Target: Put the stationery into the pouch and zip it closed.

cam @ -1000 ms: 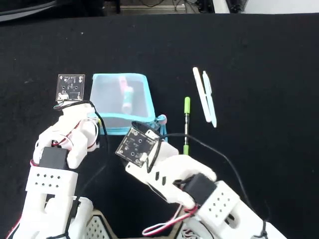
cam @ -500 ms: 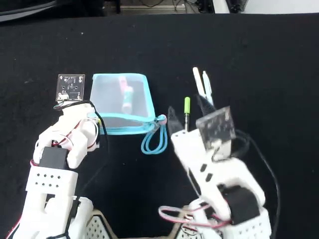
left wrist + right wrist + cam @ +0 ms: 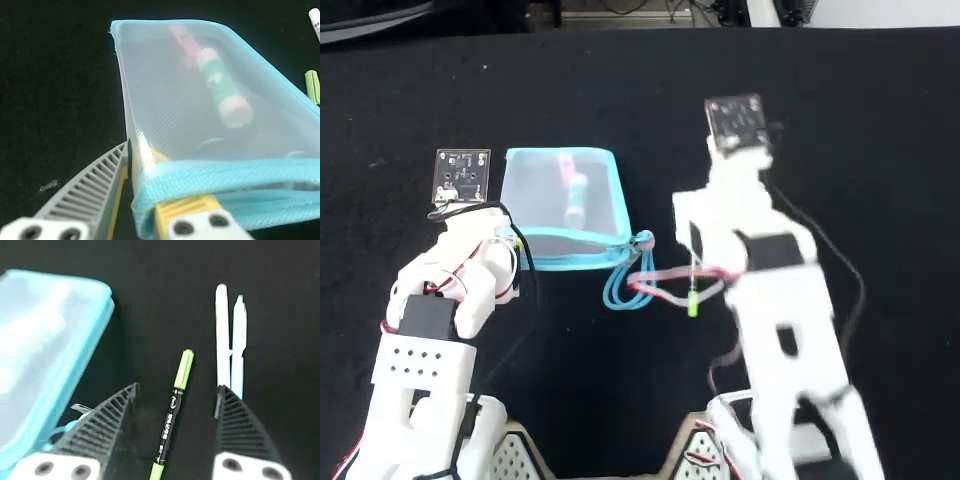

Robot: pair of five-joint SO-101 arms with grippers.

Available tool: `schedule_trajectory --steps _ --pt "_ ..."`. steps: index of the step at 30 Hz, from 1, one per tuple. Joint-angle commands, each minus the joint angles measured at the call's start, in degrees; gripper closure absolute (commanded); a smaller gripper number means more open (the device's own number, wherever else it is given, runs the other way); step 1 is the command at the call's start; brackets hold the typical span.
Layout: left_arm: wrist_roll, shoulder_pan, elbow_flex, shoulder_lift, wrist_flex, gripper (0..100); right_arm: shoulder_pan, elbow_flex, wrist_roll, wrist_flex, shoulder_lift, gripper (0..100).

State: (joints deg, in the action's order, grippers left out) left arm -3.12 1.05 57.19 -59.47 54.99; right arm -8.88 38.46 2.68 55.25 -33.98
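Now right hand (image 3: 177, 386) astride the green pen (image 3: 172, 410), no longer at pouch (image 3: 45, 340).

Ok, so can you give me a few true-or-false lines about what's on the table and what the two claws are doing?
1. Something is already inside the pouch. True: a pink and green stick shows through its mesh.
2. The green pen is in the pouch. False: it lies on the table beside the pouch, with the right gripper open over it.
3. The left gripper is clamped on the pouch's edge. True.
4. The right gripper holds the two white pens. False: they lie side by side on the table, untouched.
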Motion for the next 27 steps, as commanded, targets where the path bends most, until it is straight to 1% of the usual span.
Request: schedule_trajectory --steps 1,9,14,20,27 --pt "-0.53 -0.31 -0.4 0.0 -0.62 97 0.88 -9.1 0.35 0.35 13.85 77.6" --pt "-0.53 -0.31 0.31 -0.35 -0.79 97 2.02 -18.07 0.35 0.35 30.81 77.6" --pt "-0.53 -0.31 1.98 -0.35 -3.43 97 2.2 -22.46 0.35 0.53 38.11 77.6" --pt "-0.53 -0.31 2.07 -0.35 -3.52 97 2.37 -29.93 0.35 6.15 45.41 77.6" --pt "-0.53 -0.31 2.07 -0.35 -3.43 97 5.54 -39.6 0.18 6.95 56.31 77.6"
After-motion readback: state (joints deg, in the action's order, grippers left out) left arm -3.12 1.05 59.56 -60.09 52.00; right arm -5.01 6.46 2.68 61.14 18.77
